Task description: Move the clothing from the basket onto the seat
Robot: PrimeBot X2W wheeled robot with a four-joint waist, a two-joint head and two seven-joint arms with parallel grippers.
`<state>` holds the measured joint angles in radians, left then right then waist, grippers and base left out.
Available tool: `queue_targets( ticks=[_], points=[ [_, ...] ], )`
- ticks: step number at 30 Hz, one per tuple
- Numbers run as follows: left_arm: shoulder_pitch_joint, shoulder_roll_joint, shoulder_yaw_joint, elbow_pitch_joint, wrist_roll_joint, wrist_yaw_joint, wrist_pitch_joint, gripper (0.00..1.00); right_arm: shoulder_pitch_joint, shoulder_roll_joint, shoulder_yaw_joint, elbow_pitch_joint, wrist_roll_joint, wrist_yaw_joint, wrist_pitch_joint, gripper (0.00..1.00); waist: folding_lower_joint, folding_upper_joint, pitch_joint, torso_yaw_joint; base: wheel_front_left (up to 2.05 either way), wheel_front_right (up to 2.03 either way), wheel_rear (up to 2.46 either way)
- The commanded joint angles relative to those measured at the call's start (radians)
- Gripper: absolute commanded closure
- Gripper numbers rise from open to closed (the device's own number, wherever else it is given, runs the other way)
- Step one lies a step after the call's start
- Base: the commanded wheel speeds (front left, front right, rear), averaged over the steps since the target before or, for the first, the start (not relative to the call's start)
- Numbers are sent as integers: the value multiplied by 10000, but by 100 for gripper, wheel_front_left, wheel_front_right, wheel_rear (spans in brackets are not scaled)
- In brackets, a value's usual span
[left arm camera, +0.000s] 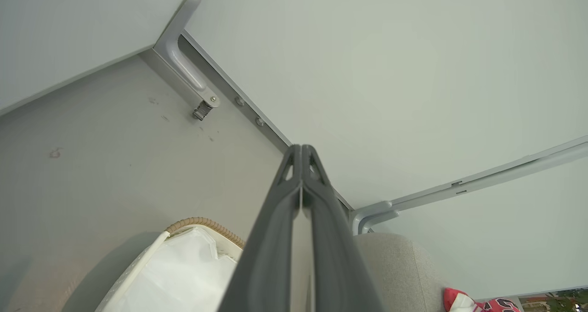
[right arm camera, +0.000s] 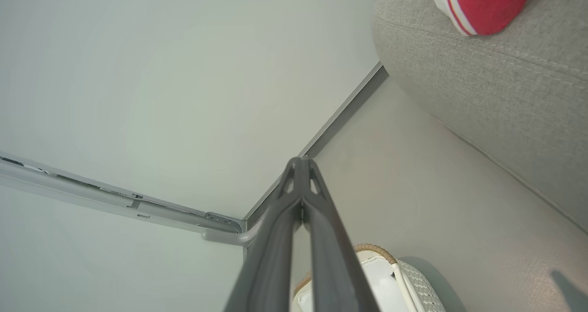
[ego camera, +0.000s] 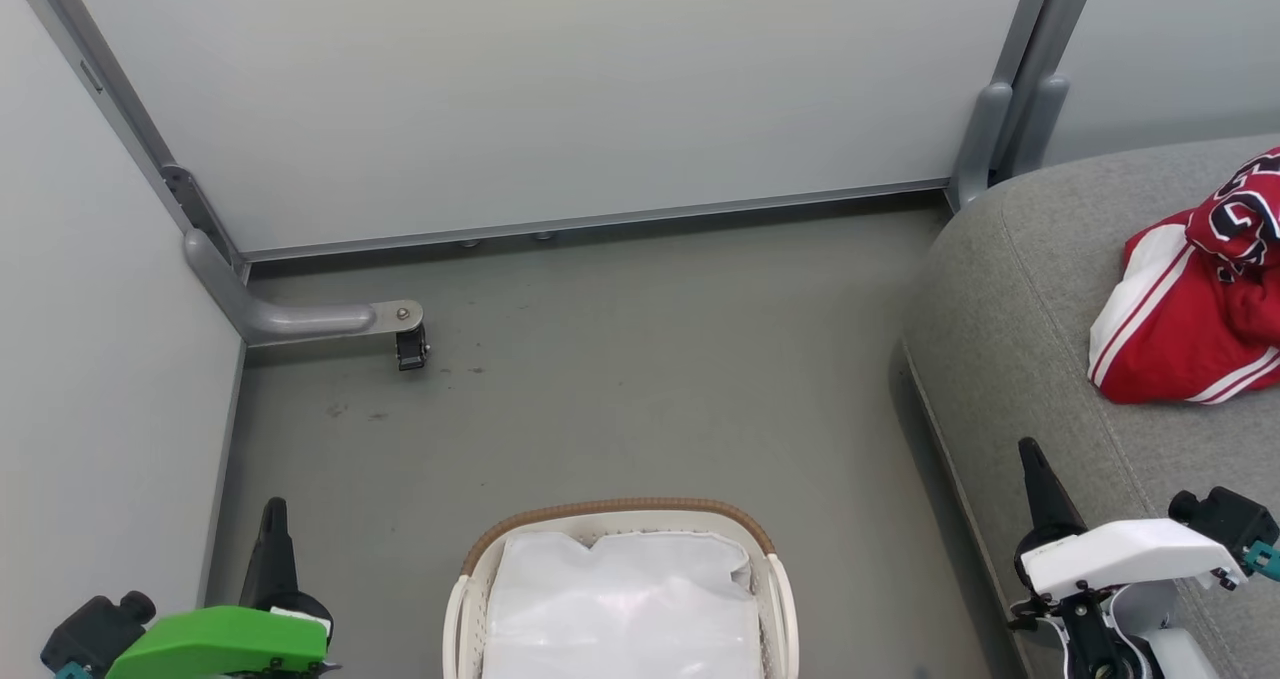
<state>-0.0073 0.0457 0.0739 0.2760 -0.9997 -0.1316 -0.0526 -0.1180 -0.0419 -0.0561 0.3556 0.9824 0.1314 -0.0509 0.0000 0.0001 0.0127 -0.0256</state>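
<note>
— Where were the grippers?
— Nearest the camera, at the bottom corners of the head view. The left gripper (ego camera: pixel 272 519), on its green wrist, was at the lower left, over the floor (ego camera: pixel 600 379) beside the side wall. Its two dark fingers were pressed together with nothing between them. The right gripper (ego camera: pixel 1032 459), on its white wrist, was at the lower right, over the front edge of the seat (ego camera: pixel 1010 299). Its fingers were clenched too, and it held nothing.
— And the basket?
— The basket (ego camera: pixel 615 509) stood on the floor between the two arms, its brown woven rim toward the wall. Inside it lay a plain white liner sheet (ego camera: pixel 620 599); I saw nothing red in it.
— So where was the clothing?
— The clothing (ego camera: pixel 1190 309) lay bunched on the grey seat to the right, well apart from the basket. It was red with white stripes, and black-and-white numerals showed on top. Part of it ran past the right edge of the picture.
— Beyond that?
— A pale wall panel (ego camera: pixel 550 89) at the back, with a grey metal foot and small caster (ego camera: pixel 408 344) at the left corner.
</note>
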Motion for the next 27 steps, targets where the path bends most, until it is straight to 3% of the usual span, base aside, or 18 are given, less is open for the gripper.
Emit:
queue_targets(
  ticks=[1,27],
  points=[
    [-295,50,70,-124,-307,7,80,100,-23,-67,-59,-176,309,-6,77,100,0,-1,-2,5,0,0,0],
    [-651,60,221,-219,-2818,10,771,100,41,-85,-294,-596,2902,-9,775,100,0,-1,-36,95,0,0,0]
  ],
)
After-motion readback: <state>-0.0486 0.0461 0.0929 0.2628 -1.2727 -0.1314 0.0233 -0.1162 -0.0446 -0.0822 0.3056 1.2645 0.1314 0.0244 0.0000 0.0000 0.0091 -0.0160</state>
